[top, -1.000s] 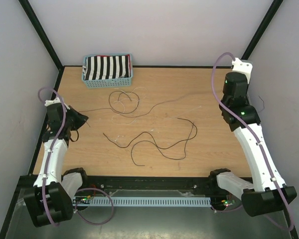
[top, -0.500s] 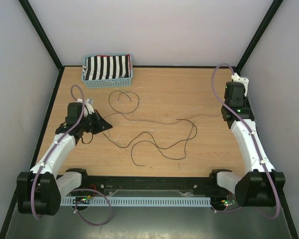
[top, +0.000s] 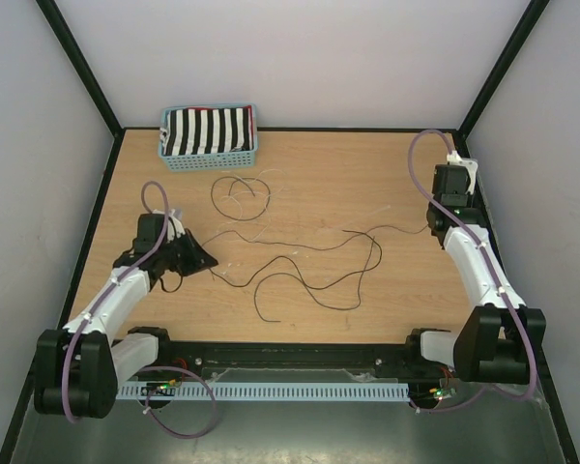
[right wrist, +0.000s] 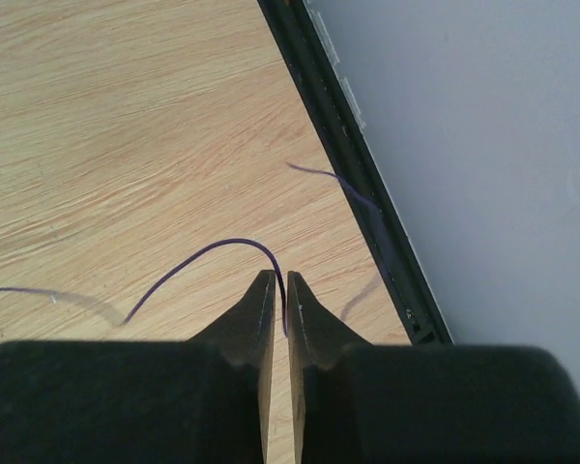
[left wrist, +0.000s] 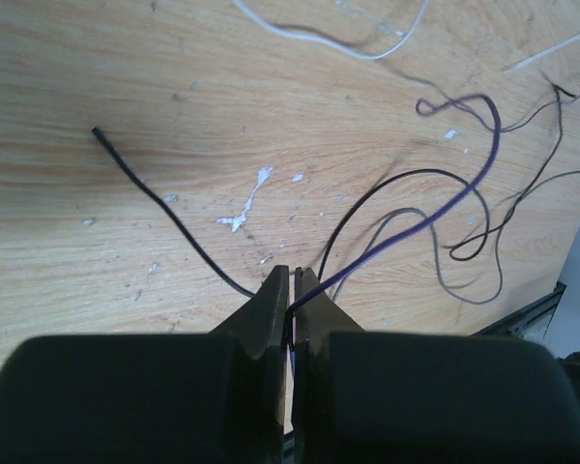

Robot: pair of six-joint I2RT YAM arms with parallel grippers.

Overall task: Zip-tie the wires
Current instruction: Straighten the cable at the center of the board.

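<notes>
Saw the wires (top: 376, 253) sprawled in loops on the table (top: 367, 174), in front of the basket (top: 210, 135). Judged them light, limp and slippery, best taken near the ends. Found the left pincer (left wrist: 292, 275) pressed together on one strand and the right pincer (right wrist: 278, 282) barely parted around a strand; could not tell whether gripped.

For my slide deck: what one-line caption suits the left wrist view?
Left gripper pinches a thin wire above the wooden table.

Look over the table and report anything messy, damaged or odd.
The wires sprawl in loose, crossing loops over the table, unbundled. White flecks mark the wood near the left claw, like chipped paint or residue.
</notes>
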